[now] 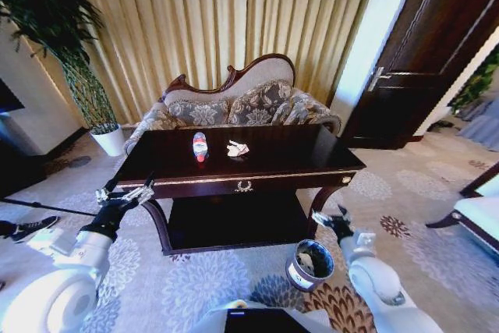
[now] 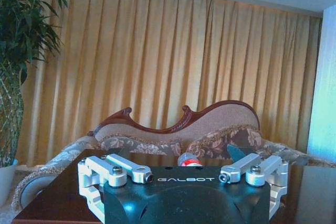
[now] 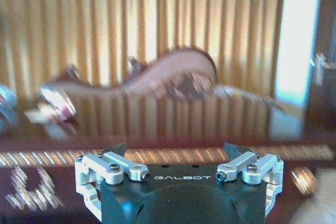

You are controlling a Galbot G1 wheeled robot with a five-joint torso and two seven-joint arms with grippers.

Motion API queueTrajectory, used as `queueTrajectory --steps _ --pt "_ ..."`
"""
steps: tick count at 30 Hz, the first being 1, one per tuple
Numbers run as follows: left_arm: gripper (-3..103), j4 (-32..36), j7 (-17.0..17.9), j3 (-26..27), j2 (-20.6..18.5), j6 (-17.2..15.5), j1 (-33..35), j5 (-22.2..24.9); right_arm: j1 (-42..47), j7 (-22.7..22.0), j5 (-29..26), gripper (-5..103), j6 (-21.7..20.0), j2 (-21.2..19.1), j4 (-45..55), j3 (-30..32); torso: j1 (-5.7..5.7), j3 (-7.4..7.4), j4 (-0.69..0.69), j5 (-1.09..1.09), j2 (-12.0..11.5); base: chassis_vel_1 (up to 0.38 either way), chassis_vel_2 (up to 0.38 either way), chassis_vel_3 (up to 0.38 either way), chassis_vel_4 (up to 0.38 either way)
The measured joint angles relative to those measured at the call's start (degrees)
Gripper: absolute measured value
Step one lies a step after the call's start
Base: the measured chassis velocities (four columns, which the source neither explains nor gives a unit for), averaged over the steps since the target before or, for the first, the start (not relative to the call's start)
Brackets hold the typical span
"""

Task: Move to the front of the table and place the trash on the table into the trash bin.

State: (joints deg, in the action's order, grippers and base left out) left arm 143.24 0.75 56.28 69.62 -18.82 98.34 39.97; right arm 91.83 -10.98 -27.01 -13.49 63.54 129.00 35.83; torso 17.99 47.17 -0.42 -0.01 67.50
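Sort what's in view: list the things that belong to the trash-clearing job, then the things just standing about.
Job:
table
bottle lying on it
paper wad beside the bottle
trash bin on the carpet by the right gripper
left gripper, open at the table's left corner

Standing about:
sofa
potted plant
curtains
door

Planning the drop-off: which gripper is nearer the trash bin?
Right. The right gripper hovers at the table's front right edge, nearer the trash bin; the left gripper is across at the table's far corner.

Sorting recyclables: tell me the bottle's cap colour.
Red cap on the bottle, lying on the table; clearest in the head view.
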Motion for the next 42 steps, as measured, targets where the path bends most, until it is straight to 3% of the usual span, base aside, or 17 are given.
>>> queueTrajectory --steps 8,32,36,42 --pt "100 0.0 0.0 0.4 -0.2 0.3 0.2 0.2 -1.1 -0.7 0.4 100 -1.9 -1.0 7.8 -0.6 0.00 0.00 -0.01 0.00 0.0 0.000 0.000 0.000 0.000" --pt "100 0.0 -0.1 1.4 0.2 0.2 0.0 0.3 -0.8 -0.7 0.4 100 -3.0 -1.1 10.3 -1.6 0.03 0.02 -0.01 0.02 0.0 -0.070 0.070 0.073 -0.070" --pt "100 0.0 -0.2 1.5 0.3 0.3 0.1 0.4 -0.8 -2.4 -2.2 100 -5.8 -1.5 11.2 -2.9 0.06 0.03 -0.02 0.00 0.0 -0.073 0.051 0.068 -0.054" --pt "100 0.0 -1.1 2.9 0.8 0.4 0.3 0.7 -4.2 -2.6 -5.4 100 -6.8 -3.2 8.7 -5.1 -0.04 -0.01 -0.02 0.00 0.0 0.000 0.000 0.000 0.000"
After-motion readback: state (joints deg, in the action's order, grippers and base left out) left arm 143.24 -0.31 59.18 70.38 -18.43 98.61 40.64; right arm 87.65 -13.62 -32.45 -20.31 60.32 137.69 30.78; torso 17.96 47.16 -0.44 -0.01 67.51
